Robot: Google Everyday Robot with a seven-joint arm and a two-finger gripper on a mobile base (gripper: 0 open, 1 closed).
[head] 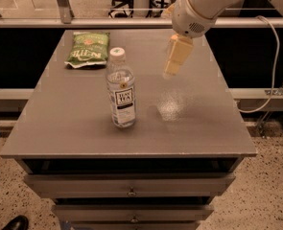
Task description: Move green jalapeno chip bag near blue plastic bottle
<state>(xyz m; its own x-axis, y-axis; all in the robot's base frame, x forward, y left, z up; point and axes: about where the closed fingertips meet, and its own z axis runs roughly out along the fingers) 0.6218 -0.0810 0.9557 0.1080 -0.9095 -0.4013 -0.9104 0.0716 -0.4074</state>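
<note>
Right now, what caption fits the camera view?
Gripper hovers over the table beside the upright blue plastic bottle; green jalapeno chip bag lies at the back.

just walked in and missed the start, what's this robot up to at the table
The robot's arm reaches in from the upper right, and its gripper hangs above the back of the table, touching nothing. The green jalapeno chip bag lies flat at the back left corner. The blue plastic bottle stands upright nearer the front, apart from the bag, which is not yet picked up.
</note>
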